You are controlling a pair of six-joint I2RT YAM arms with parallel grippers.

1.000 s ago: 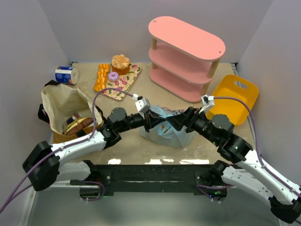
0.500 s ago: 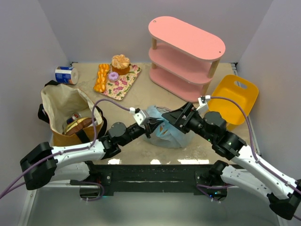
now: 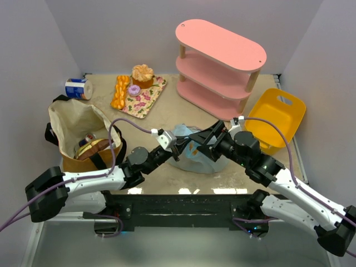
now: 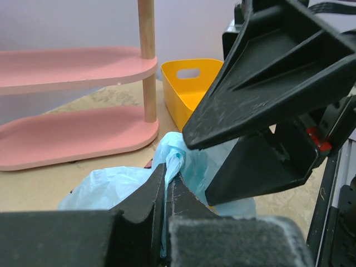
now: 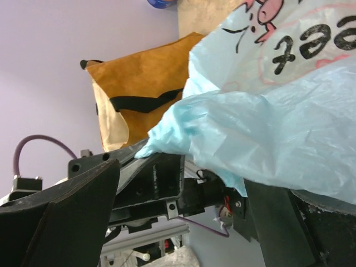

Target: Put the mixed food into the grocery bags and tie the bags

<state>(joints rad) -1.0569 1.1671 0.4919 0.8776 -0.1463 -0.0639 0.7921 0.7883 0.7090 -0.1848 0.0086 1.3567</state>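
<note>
The thin light-blue grocery bag (image 3: 197,157) lies bunched on the table between the two arms. My left gripper (image 3: 179,146) is shut on its twisted handle (image 4: 175,161), seen close up in the left wrist view (image 4: 167,181). My right gripper (image 3: 203,138) stands wide open just right of it, one finger (image 4: 267,72) above the handle and the other lower down. In the right wrist view the bag (image 5: 278,128) fills the upper right and nothing is pinched between the jaws (image 5: 183,178). The tan tote (image 3: 78,125) stands at the left with food (image 3: 92,147) inside.
A pink three-tier shelf (image 3: 219,67) stands at the back right. A yellow basket (image 3: 275,117) sits beside it. A floral tray (image 3: 150,100) with a cupcake, bread and a purple doughnut is at the back. A blue-and-white can (image 3: 77,88) lies at the far left.
My right gripper's jaws have spread wider and the arm has shifted left toward the left gripper. My left gripper has barely shifted, still pinching the bag's handle.
</note>
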